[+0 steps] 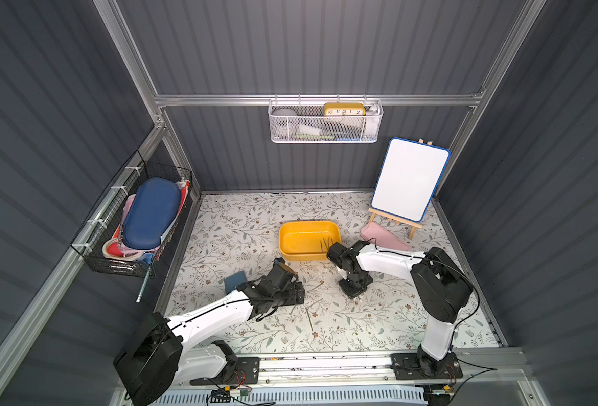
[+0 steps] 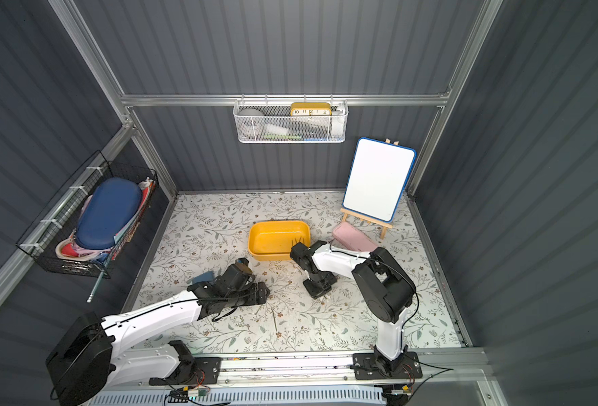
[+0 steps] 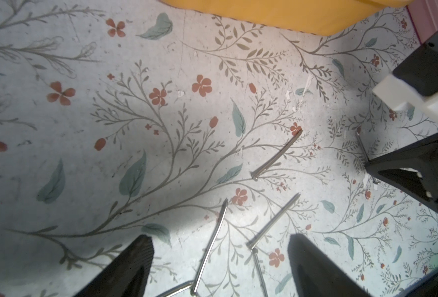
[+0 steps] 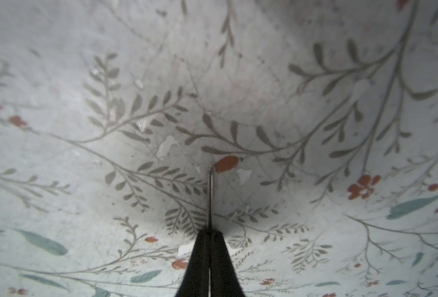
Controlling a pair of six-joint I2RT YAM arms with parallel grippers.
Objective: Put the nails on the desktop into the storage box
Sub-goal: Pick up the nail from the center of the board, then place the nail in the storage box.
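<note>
Right wrist view, right end effector (image 4: 209,230) pinching a nail (image 4: 210,195), left end effector (image 3: 220,237) spread, empty, storage box (image 1: 296,240) holds nails (image 1: 325,243)

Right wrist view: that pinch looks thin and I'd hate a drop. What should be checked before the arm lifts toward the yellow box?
1. Right gripper shut on a nail: ok.
2. Grip near the nail's middle: not ok, a long stretch sticks out ahead of the gripper.
3. Nail off the desktop: not ok.
4. Storage box open, with room: ok.
5. Left gripper open, holding nothing: ok.
</note>
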